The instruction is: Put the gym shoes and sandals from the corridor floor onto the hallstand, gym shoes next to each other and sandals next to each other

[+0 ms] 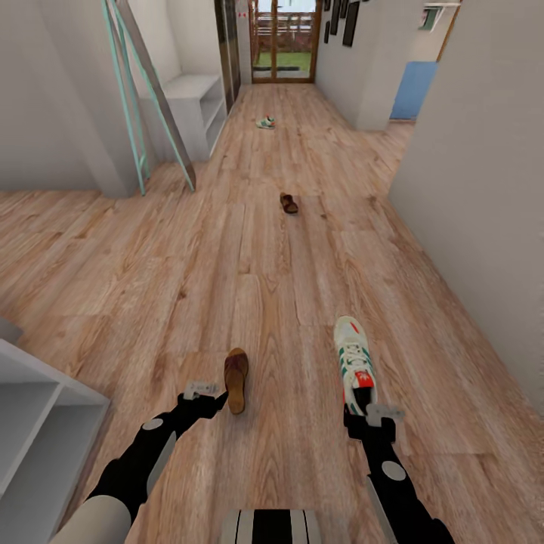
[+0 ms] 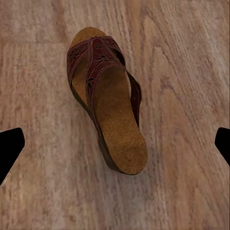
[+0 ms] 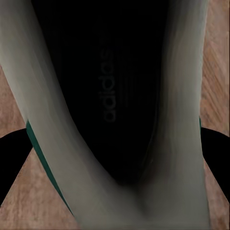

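On the wood floor point(image 1: 151, 287) just ahead of the robot lies a brown sandal point(image 1: 236, 379); a white sneaker point(image 1: 355, 360) is held up in the right gripper, well apart from it. The left gripper point(image 1: 202, 392) hovers beside the sandal's heel; in its wrist view the sandal point(image 2: 106, 99) lies flat between widely spread fingers point(image 2: 9, 148), untouched. The right gripper point(image 1: 375, 414) sits at the sneaker's red heel, fingers point(image 3: 218, 148) closed on either side of the shoe's opening point(image 3: 110, 96). Farther down the corridor lie a second sandal point(image 1: 289, 202) and a second sneaker point(image 1: 265, 122), near a pale rack point(image 1: 198, 106).
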